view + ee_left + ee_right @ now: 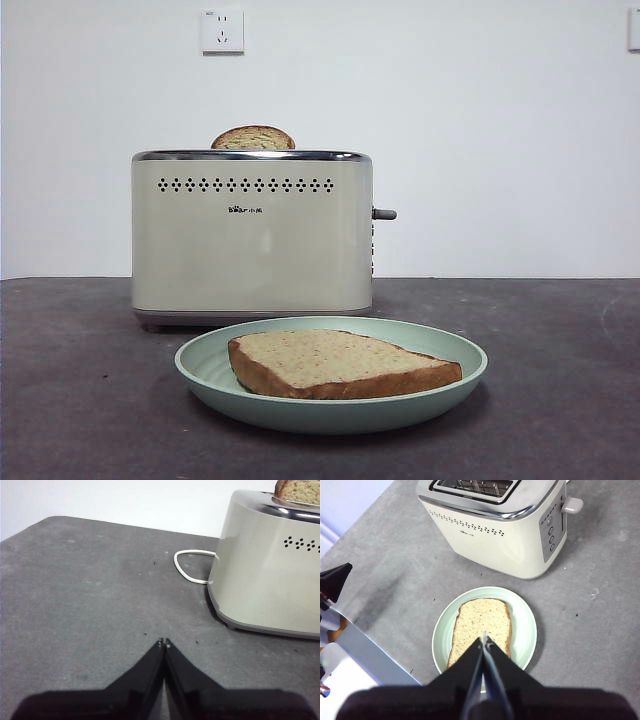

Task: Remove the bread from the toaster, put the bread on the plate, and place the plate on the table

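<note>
The bread [340, 362] lies flat on the mint-green plate [205, 362], which rests on the table [80, 400] in front of the cream toaster [250, 240]. From high above, my right gripper [484, 639] looks down on the bread [481, 622], the plate [522, 625] and the toaster [500, 530]; it is shut and holds nothing. My left gripper [164, 641] is shut and empty, low over bare table off the toaster's [270, 575] end. No arm shows in the front view.
A second slice [253, 137] pokes its rounded top out of the toaster's rear slot. A white cord [190, 567] loops on the table behind the toaster. The grey lever [385, 213] sticks out of its right side. The table's edge [365, 630] runs near the plate.
</note>
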{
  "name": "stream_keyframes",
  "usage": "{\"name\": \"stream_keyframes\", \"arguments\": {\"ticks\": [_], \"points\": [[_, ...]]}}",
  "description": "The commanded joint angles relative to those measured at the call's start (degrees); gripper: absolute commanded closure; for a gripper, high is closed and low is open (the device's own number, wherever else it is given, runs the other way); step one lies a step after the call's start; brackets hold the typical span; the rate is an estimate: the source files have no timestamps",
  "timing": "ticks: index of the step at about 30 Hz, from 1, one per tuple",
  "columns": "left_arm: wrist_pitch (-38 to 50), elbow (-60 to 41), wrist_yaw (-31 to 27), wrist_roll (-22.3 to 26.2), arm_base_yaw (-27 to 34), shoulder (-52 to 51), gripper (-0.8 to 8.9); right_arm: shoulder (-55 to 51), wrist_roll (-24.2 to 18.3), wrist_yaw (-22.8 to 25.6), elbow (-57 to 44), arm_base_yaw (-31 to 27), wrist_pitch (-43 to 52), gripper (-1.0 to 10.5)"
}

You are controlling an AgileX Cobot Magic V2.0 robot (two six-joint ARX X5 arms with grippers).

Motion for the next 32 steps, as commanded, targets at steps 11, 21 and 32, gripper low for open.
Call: {"name": "stream_keyframes", "arguments": {"ticks": [11, 21, 32], "points": [[0.4, -0.7, -0.2, 0.8, 0.1, -0.1, 8.17, 0.0, 0.3, 0.2, -0.1, 0.0, 0.2, 9.5], [0.4, -0.7, -0.2, 0.8, 0.1, -0.1, 8.17, 0.0, 1.0, -0.1, -0.1, 0.0, 0.1, 9.5], [0.4, -0.7, -0.2, 0.8, 0.1, -0.1, 8.17, 0.8, -9.6, 5.5, -9.4, -3.4, 21.9, 9.5]]}}
